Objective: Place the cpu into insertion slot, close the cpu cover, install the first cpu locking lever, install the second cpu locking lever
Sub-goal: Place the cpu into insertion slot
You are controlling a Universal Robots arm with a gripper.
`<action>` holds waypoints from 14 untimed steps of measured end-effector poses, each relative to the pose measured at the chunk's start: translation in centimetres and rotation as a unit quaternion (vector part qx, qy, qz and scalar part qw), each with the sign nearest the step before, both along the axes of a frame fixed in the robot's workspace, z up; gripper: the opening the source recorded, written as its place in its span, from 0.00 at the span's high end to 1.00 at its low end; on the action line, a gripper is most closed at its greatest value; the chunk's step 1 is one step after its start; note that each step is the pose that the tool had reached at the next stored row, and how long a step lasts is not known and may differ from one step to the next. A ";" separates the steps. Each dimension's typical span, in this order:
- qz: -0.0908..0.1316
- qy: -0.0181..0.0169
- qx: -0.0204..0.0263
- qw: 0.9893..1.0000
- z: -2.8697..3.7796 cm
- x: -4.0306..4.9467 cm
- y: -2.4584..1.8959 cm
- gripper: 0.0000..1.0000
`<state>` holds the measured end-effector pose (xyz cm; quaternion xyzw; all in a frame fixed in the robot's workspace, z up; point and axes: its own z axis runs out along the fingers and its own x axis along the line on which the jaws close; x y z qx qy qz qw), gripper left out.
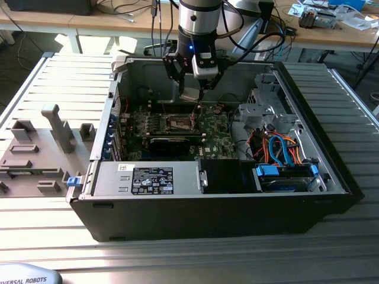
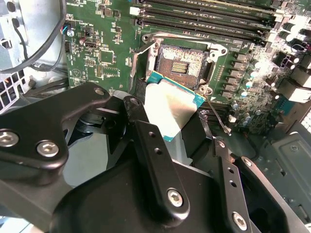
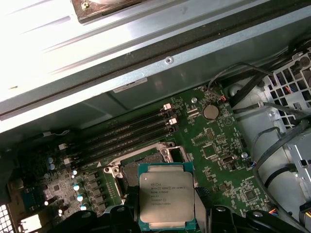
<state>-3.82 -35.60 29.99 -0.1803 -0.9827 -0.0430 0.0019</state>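
- None of the four steps is judged finished. The chip is not yet seated, so the seating, the closing of the cpu cover and the latching of both levers are all left.
- The black two-fingered gripper (image 2: 169,115) is closed on the small, flat, square cpu (image 2: 167,109) with a silver-grey metal top and a green edge. The chip is pinched by two opposite sides between the fingers (image 2: 146,141).
- The cpu is thus carried at the very tip of the gripper, with its metal top turned up towards the wrist cameras.
- Just beyond the chip, the small square dark insertion slot (image 2: 177,63) with a metal rim is left bare. Its contacts are uncovered, so the cover is judged not shut. The cpu is held above the slot's nearer edge and apart from it.
- A thin silvery wire locking lever (image 2: 216,120) is seen standing free just beside the slot.
- The slot is bordered by the green circuit board (image 2: 97,48), and long black memory strips (image 2: 204,14) are laid out behind it.
- In the exterior view, the board is enclosed by the open black and grey computer case (image 1: 207,216), with orange and blue cables (image 1: 278,148) bundled towards the exterior view's right.
- The case is set on a ribbed grey metal table (image 1: 59,77), and a wooden desk (image 1: 118,23) is seen farthest off.
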 end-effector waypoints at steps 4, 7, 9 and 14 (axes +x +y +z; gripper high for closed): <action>-0.001 0.000 0.000 1.000 0.00 0.00 0.00 0.46; -0.002 0.000 0.000 1.000 -0.01 0.00 0.00 0.46; -0.003 0.000 0.000 1.000 -0.02 0.00 0.00 0.46; -0.004 0.000 0.000 1.000 -0.02 0.00 0.00 0.46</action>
